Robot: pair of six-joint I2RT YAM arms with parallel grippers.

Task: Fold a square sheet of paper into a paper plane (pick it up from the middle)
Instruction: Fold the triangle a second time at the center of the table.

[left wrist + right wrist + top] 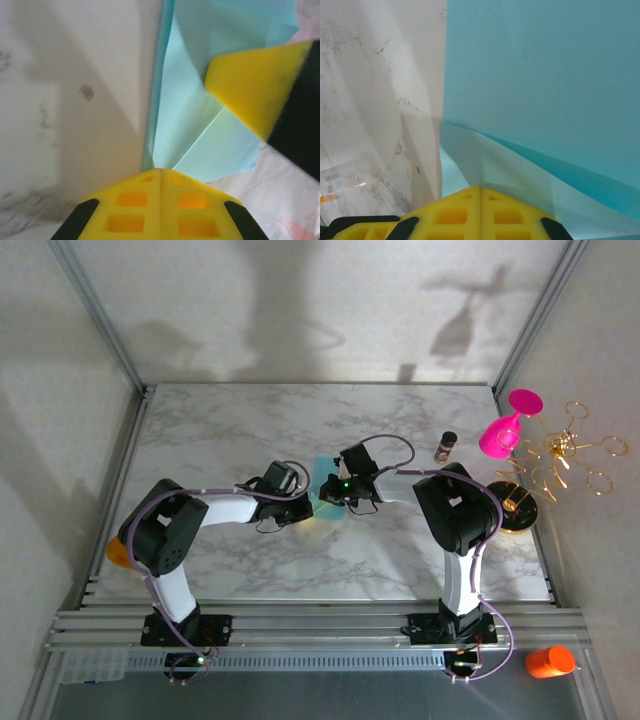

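Top view: the square sheet of paper [324, 480], partly folded, lies on the marble counter [220, 430]. The left tool [306, 502] meets the sheet at its left side. The right tool [333, 496] meets it at its right side. A pink goblet [503, 430] is well to the right of the sheet.

Left wrist view: the left tool is fully closed, its tips touching the sheet's near edge. Whether paper is pinched cannot be told. A yellow finger [255, 85] of the right tool rests on the sheet's far part.

Right wrist view: the right tool is fully closed, its tips at a raised pale flap of the sheet. A grip cannot be confirmed.
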